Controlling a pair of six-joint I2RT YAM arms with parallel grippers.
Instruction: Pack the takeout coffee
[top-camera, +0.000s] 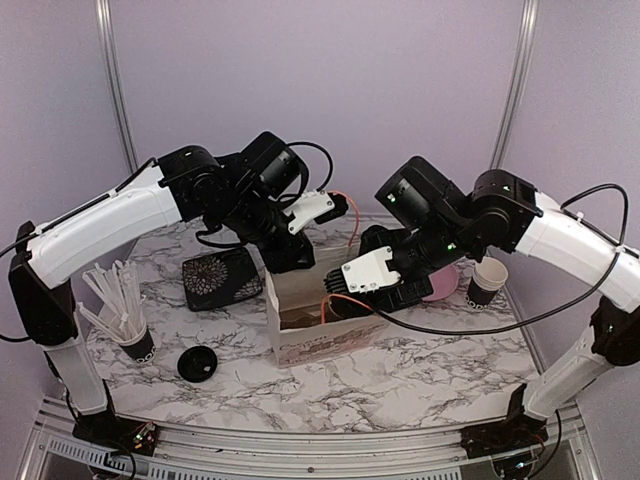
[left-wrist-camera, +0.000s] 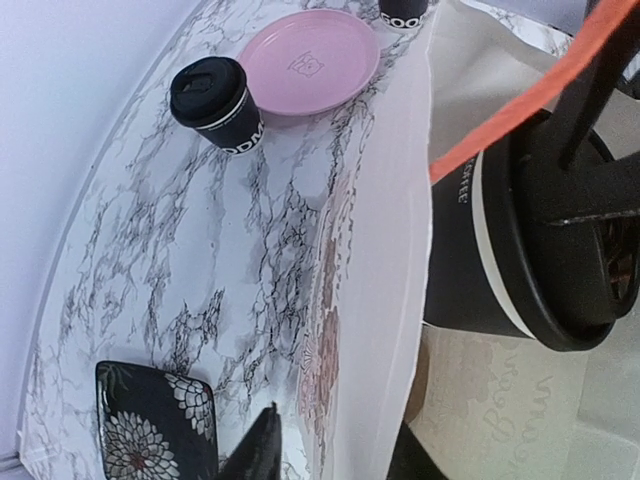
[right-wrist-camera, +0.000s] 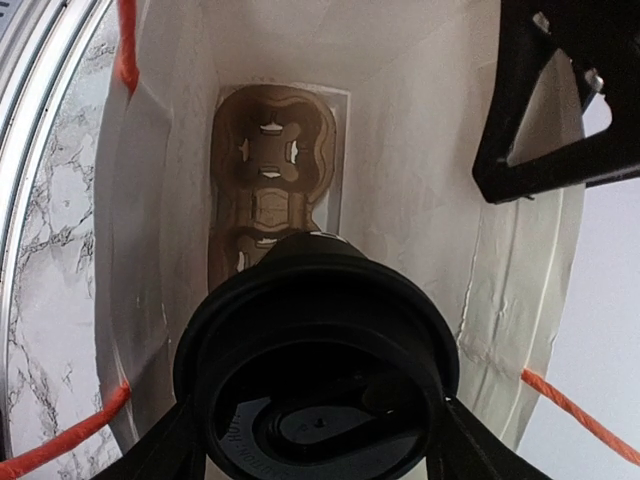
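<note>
A takeout coffee cup (right-wrist-camera: 315, 370) with its black lid on hangs inside the white paper bag (top-camera: 320, 310), above a brown cardboard carrier (right-wrist-camera: 270, 170) on the bag's floor. My right gripper (right-wrist-camera: 315, 445) is shut on this cup, one finger on each side of the lid. The held cup (left-wrist-camera: 520, 250) also shows in the left wrist view. My left gripper (left-wrist-camera: 335, 455) straddles the bag's left wall (left-wrist-camera: 385, 250), open, with a gap between the outer finger (left-wrist-camera: 262, 445) and the paper. A second lidded cup (left-wrist-camera: 215, 103) stands on the table beyond the bag. An unlidded cup (top-camera: 487, 280) stands at the right.
A pink plate (left-wrist-camera: 310, 50) lies behind the bag, and a black floral dish (top-camera: 222, 278) lies to its left. A loose black lid (top-camera: 197, 364) and a black cup of white straws (top-camera: 135, 340) are at the front left. Orange handles (right-wrist-camera: 125, 45) hang from the bag's rim.
</note>
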